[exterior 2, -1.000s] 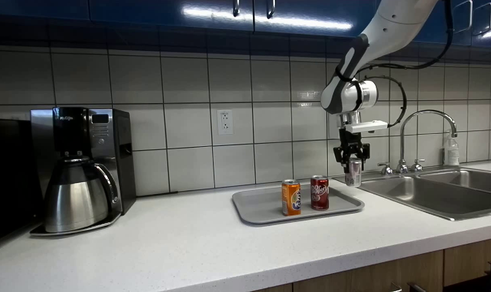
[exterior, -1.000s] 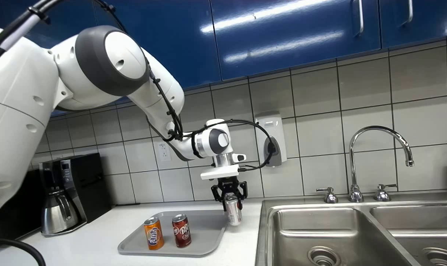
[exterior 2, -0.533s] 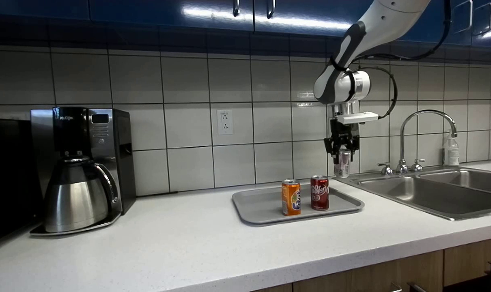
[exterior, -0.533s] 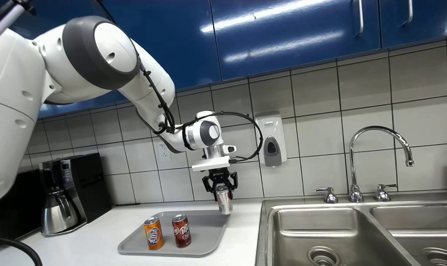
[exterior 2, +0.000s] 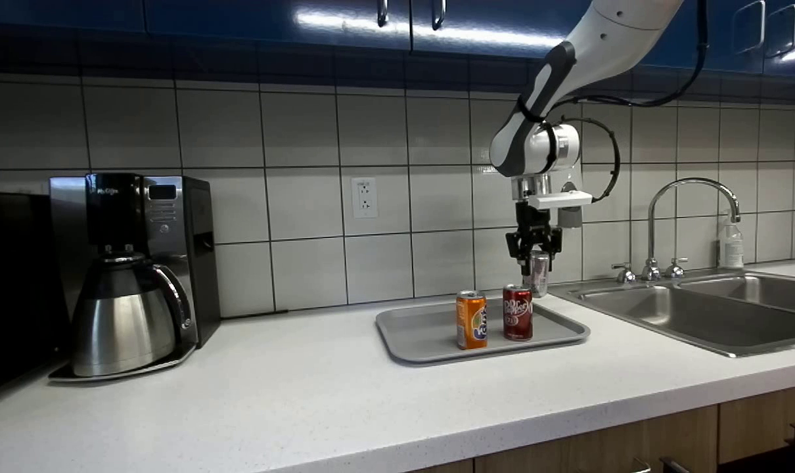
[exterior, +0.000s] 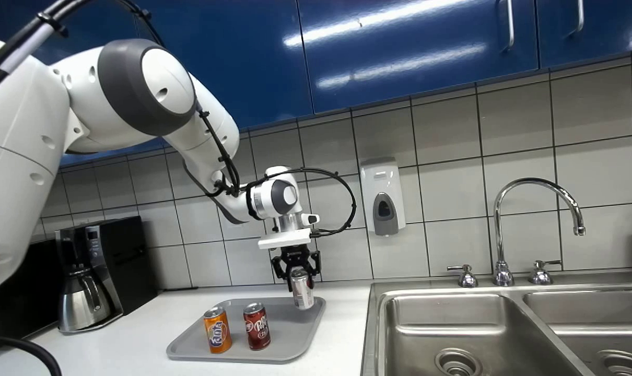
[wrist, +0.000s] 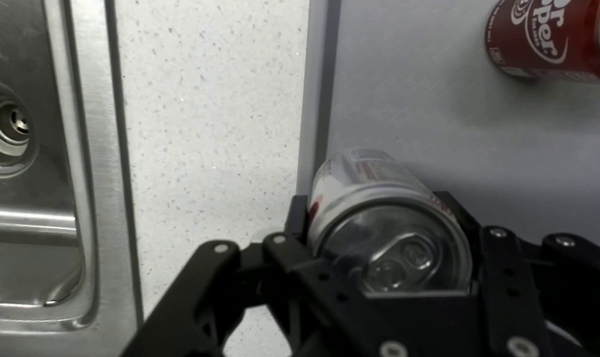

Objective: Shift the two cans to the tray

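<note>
My gripper (exterior: 301, 284) is shut on the silver-grey can (exterior: 302, 295), one finger on each side of it. In the wrist view the can (wrist: 364, 171) stands top toward the camera, slightly tilted, over the tray's edge on the sink side. It is held in the air above the grey tray (exterior: 290, 334), near its far corner by the sink. The dark red can (exterior: 256, 328) stands upright on the tray, apart from the gripper; it also shows in the wrist view (wrist: 548, 42). In an exterior view the red can partly covers the held can's lower side (exterior 2: 539, 274).
An orange can (exterior: 218, 331) stands upright on the tray beside the red can. The steel sink (wrist: 94, 148) lies beside the tray across a strip of white counter (wrist: 210, 124). A coffee maker (exterior 2: 135, 276) stands at the other end. A soap dispenser (exterior: 383, 196) hangs on the tiled wall.
My gripper has carried the silver-grey can away from the sink side, to over the tray's edge. It rose first, then came down a little. The red and orange cans have not moved.
</note>
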